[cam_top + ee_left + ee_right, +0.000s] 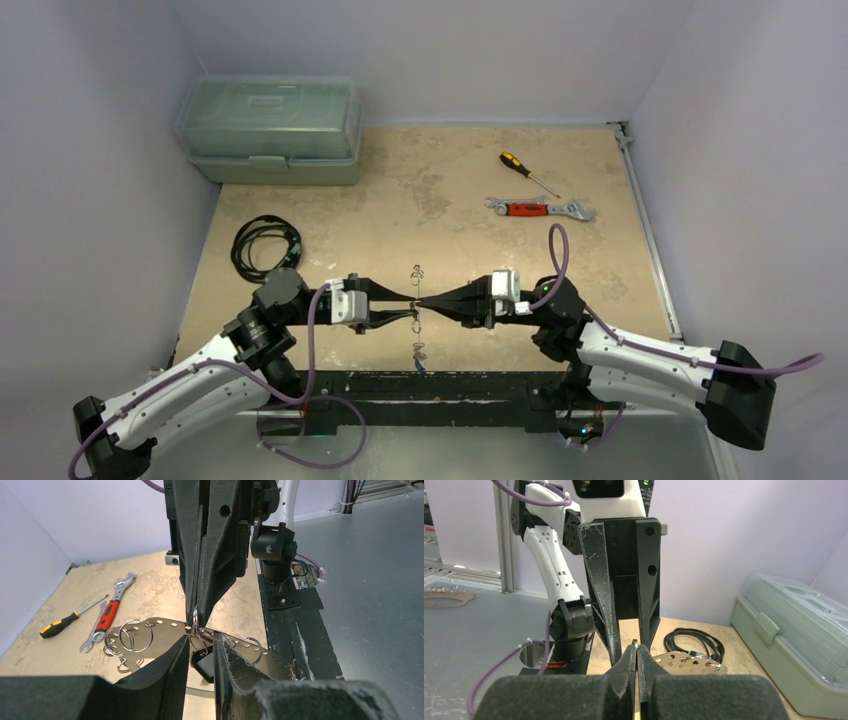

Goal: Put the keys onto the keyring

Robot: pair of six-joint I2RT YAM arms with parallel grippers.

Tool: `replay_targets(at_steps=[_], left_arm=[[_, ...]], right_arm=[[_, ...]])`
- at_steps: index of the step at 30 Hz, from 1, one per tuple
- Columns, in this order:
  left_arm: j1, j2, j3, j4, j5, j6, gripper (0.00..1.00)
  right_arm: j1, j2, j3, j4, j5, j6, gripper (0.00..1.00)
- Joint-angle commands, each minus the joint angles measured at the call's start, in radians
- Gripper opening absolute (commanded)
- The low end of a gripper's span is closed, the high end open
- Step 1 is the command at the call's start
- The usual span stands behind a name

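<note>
Currently right end effector (636,651) pinched shut on keyring (160,624), likely stiff; left end effector (202,640) jaws apart astride black-tagged key (202,664): probably light, slippery, so grip the tag.

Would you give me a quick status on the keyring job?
Right gripper jaws shut on keyring. Left gripper jaws open around black-tagged key. Nothing blocking.
</note>
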Motion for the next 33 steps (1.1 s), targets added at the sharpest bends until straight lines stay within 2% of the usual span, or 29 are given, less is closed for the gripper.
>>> replay_targets(at_steps=[1, 8, 15, 17, 24, 26, 31, 33], left_arm=[[0.007, 0.014, 0.026, 0.034, 0.023, -0.012, 0.22], [0.007, 0.023, 0.024, 0.045, 0.025, -0.021, 0.18], [0.009, 0.030, 0.027, 0.047, 0.021, -0.023, 0.07], [0.010, 0.030, 0.029, 0.043, 0.002, -0.022, 0.00], [0.014, 0.042, 0.079, -0.092, -0.128, 0.039, 0.00], [0.015, 0.051, 0.089, -0.119, -0.145, 0.051, 0.00], [0.015, 0.076, 0.122, -0.230, -0.190, 0.102, 0.00], [0.015, 0.088, 0.129, -0.254, -0.201, 0.121, 0.00]], right_arm=[[0.002, 0.008, 0.011, 0.095, -0.010, 0.010, 0.00], [0.002, 0.024, 0.010, 0.105, -0.023, 0.010, 0.00], [0.002, 0.043, 0.017, 0.097, -0.039, 0.011, 0.00], [0.002, 0.047, 0.018, 0.094, -0.043, 0.011, 0.00], [0.002, 0.039, 0.048, -0.005, 0.014, 0.006, 0.02], [0.002, 0.032, 0.074, -0.094, 0.044, -0.008, 0.12], [0.002, -0.020, 0.166, -0.389, 0.134, -0.123, 0.49], [0.002, -0.037, 0.220, -0.516, 0.182, -0.182, 0.54]])
